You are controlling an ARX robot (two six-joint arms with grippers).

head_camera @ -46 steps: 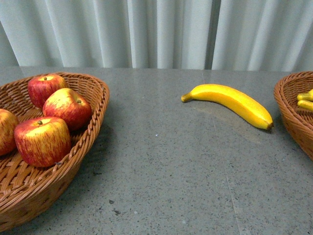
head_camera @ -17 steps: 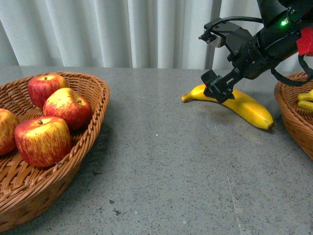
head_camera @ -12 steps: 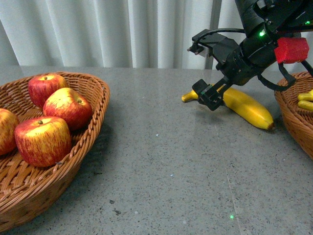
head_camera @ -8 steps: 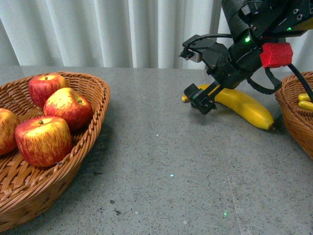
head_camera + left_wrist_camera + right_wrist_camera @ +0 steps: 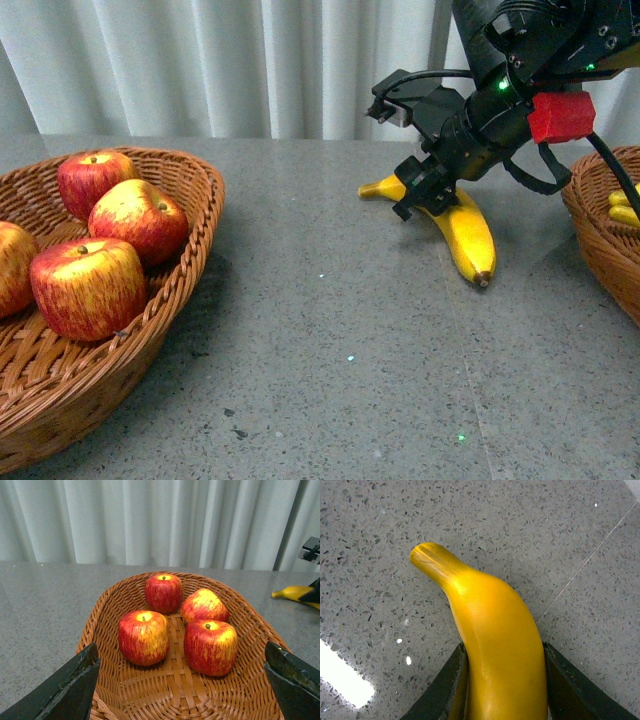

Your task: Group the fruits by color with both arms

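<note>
Here the right gripper [image 5: 502, 680] straddles the banana [image 5: 462, 222] on the grey table [image 5: 330, 330], jaws pressing both flanks across its long axis (left gripper [image 5: 182, 680] gapes above the apples [image 5: 175, 620]).

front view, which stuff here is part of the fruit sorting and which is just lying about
Part of the job:
- banana, clamped by the right gripper
- four apples in the left basket
- right basket holding bananas
- left gripper, open above the apples

Just background:
- curtain
- grey table
</note>
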